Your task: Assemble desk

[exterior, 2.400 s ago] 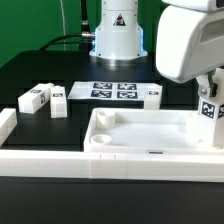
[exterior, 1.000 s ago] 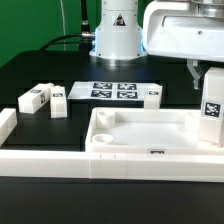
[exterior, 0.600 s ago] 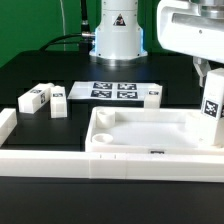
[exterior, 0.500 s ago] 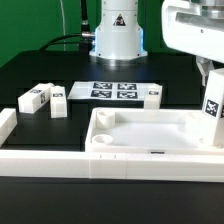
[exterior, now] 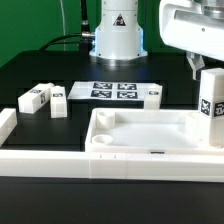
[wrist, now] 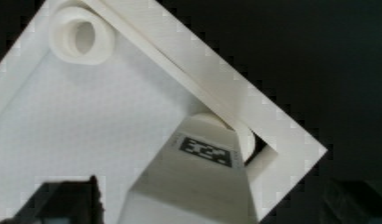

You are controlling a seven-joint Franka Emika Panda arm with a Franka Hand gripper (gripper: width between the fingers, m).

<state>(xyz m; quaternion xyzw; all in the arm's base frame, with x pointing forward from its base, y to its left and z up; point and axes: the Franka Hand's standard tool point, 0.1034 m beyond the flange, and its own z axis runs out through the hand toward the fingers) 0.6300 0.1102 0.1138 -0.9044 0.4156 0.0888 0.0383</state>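
Showing one leg point(exterior: 211, 105) upright in the desk top point(exterior: 140, 130) at frame right, claw point(exterior: 205, 68) released at its top, three loose legs point(exterior: 35, 97) beyond, not yet fitted

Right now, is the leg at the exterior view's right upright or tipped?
Upright: the leg stands vertical at the desk top's corner, its sides straight up.

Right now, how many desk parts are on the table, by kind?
Desk top: 1
Legs lying loose: 3
Leg standing upright at the desk top's corner on the exterior view's right: 1
Total: 5
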